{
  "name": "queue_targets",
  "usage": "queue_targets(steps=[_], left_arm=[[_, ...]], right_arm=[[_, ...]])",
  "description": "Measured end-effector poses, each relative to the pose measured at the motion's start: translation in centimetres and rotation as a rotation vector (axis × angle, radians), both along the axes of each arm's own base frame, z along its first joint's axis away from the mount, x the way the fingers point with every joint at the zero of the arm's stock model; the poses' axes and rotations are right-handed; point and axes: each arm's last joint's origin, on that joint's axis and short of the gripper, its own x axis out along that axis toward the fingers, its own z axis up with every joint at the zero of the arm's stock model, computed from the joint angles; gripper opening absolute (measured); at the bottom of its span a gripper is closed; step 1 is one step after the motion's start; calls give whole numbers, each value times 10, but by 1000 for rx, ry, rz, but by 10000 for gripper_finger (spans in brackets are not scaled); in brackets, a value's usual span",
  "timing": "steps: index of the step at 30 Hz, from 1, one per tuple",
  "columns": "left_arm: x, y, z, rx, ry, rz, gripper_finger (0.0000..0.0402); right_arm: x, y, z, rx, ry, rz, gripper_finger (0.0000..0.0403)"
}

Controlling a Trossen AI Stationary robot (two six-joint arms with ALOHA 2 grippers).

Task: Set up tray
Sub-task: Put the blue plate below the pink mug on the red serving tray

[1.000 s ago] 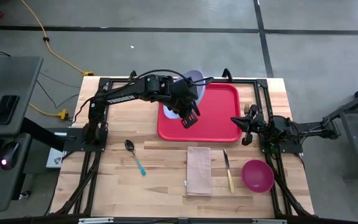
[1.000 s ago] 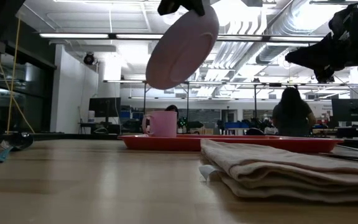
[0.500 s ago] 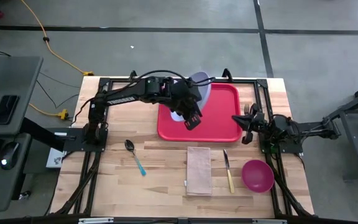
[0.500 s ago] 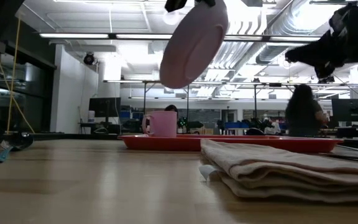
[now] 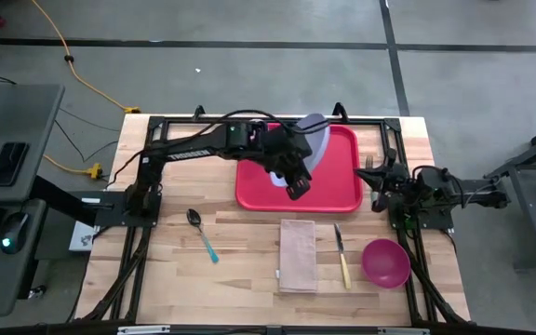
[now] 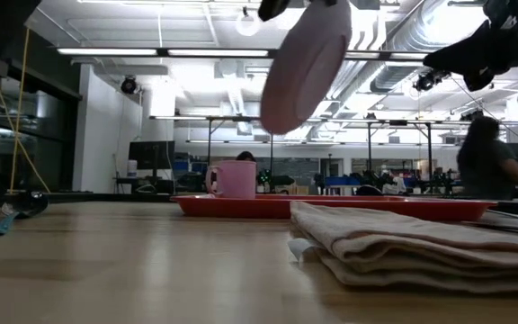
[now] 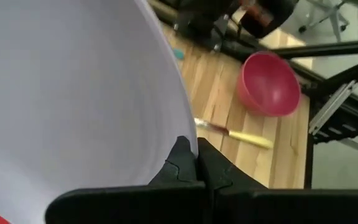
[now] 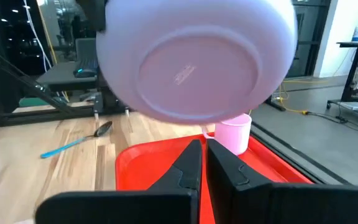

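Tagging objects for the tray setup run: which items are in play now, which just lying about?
In play:
- left gripper, shut on the plate, held tilted above the tray
- pink mug on the tray

Lying about:
- spoon, napkin, knife, pink bowl, on the table
- right gripper, shut, waiting beside the tray

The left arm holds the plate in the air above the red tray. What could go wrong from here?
1. The left gripper pinches the lavender plate only at its rim, and the plate hangs steeply tilted, so it might slip and drop.
2. The pink mug already stands on the tray; a lowered plate could hit it.
3. The right gripper waits, shut, beside the tray, near the plate's path.
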Motion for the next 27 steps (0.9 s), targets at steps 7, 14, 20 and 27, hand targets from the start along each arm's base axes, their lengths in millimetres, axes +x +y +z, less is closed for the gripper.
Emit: queue_targets(steps=[7,14,20,27], left_arm=[[5,2,-6,-11,10,24,12],[19,3,-17,1,-5,40,12],[38,4,-44,-6,40,21,12],[46,14,-62,-1,91,34,12]], right_arm=[[-7,-1,11,-2,18,1,0],[-9,-1,12,-2,28,0,0],[-9,-1,12,-2,28,1,0],[-9,-1,11,-4,42,0,0]])
